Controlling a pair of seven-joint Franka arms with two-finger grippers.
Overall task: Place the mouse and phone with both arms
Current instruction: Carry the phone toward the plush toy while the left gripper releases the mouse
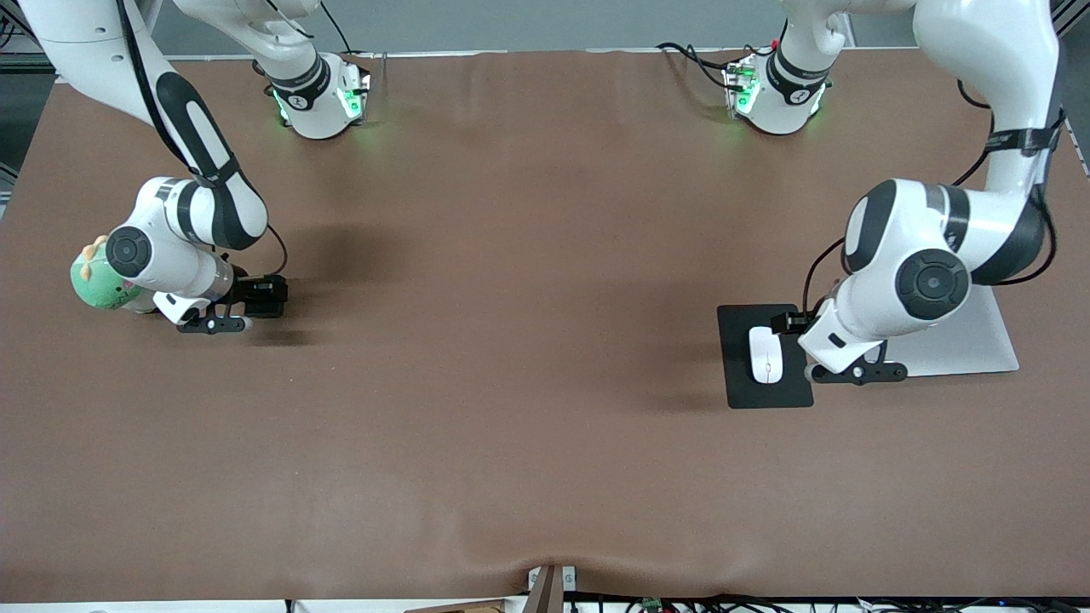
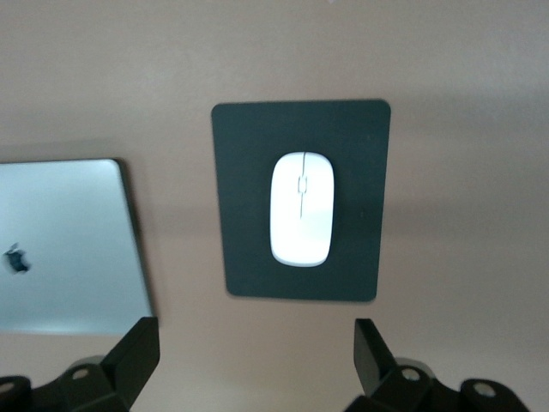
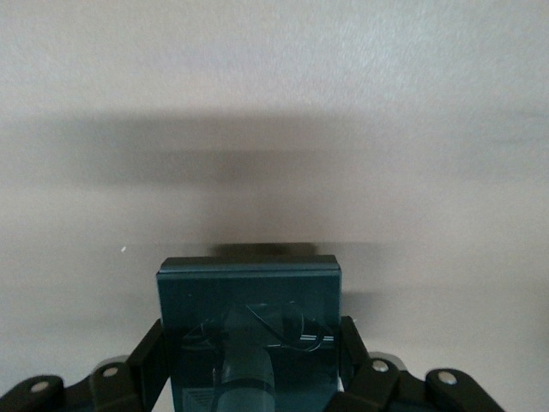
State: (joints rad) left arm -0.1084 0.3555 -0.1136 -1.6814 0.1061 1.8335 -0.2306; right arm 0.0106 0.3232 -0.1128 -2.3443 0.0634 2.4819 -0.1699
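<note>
The right claw grips the phone above the surface; the left claw hangs open beside the mouse on its pad.

Two arms, each with one gripper. One mouse, one mouse pad, one phone, one silver laptop, one green plush toy.

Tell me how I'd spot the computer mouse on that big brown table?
Look toward the left arm's end of the table, where a silver laptop lies closed. Beside it is a flat black mouse pad. The mouse lies on that pad: a small white oval with a thin centre line, the only white thing there.
</note>
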